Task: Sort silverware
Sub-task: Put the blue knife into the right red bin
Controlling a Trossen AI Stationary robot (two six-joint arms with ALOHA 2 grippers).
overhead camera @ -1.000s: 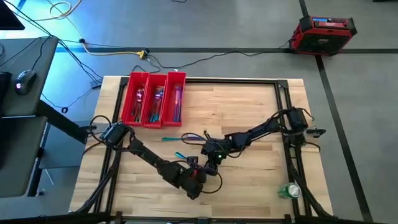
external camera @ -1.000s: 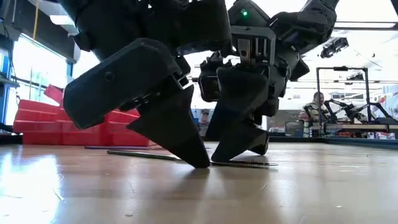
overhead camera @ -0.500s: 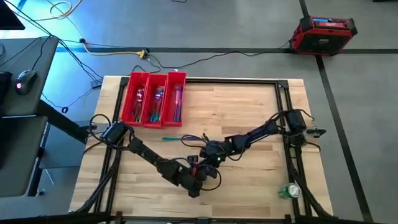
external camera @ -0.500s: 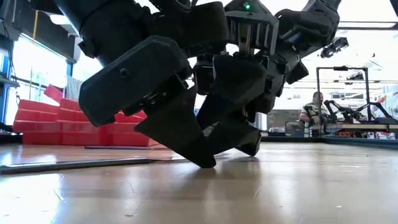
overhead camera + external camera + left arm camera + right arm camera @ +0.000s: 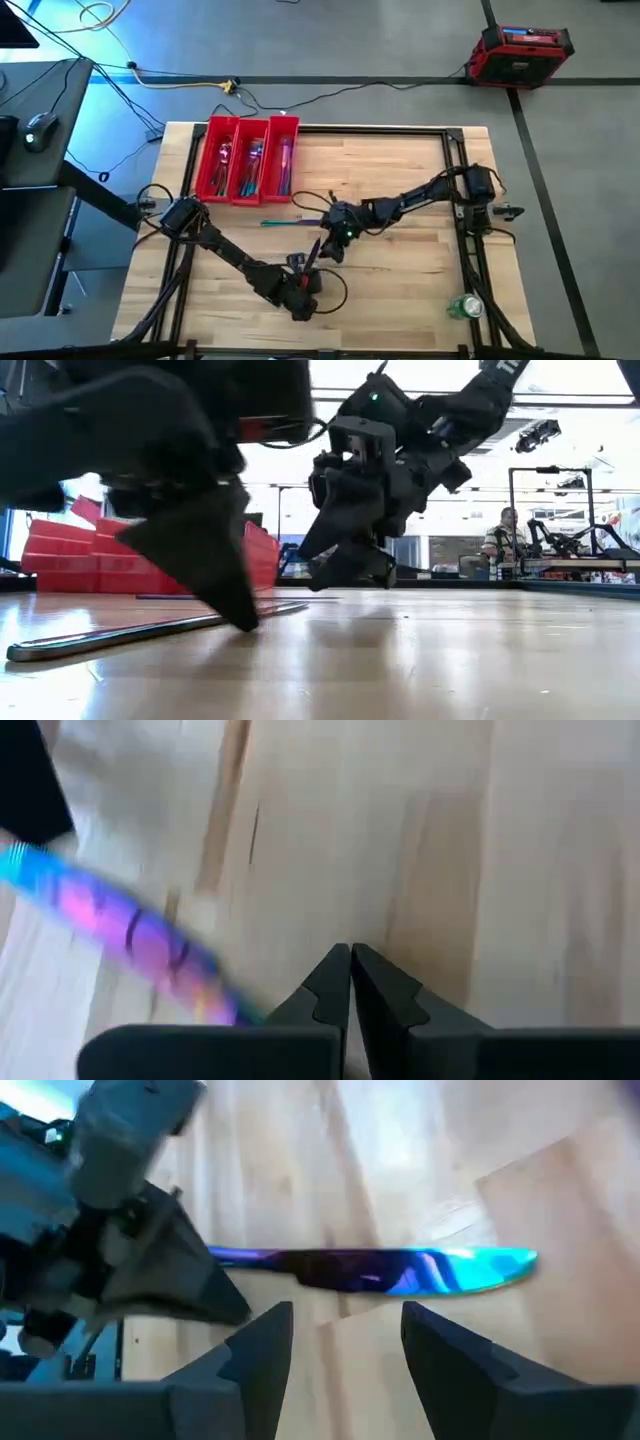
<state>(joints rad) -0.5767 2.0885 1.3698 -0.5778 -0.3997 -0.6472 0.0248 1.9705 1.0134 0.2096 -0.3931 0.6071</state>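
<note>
An iridescent knife [image 5: 380, 1270] of the silverware lies flat on the wooden table near its middle, and shows long and low in the low view [image 5: 130, 635]. My left gripper [image 5: 350, 970] is shut, its tips down at the table against the knife [image 5: 120, 930]. My right gripper [image 5: 340, 1335] hangs open a little above the table, just on the far side of the knife [image 5: 312, 252] and touching nothing. The red tray [image 5: 247, 130] at the far left holds more silverware in its three compartments. My left gripper touches the knife near one end [image 5: 232, 1010] with the outer side of one shut finger [image 5: 238, 618]. The fingers slant down from the near left to the table. The knife lies flat on the wood.
One loose piece lies between the tray and the arms, teal at one [image 5: 275, 223] end and purple at the other. A green can [image 5: 465, 307] stands at the near right corner. A person [image 5: 510, 530] sits in the room behind the table.
My right gripper has lifted off the table and drawn back toward the far edge. My left gripper has moved toward the near edge with its tips on the wood. The knife has turned about on the table, one end swinging toward the near left.
</note>
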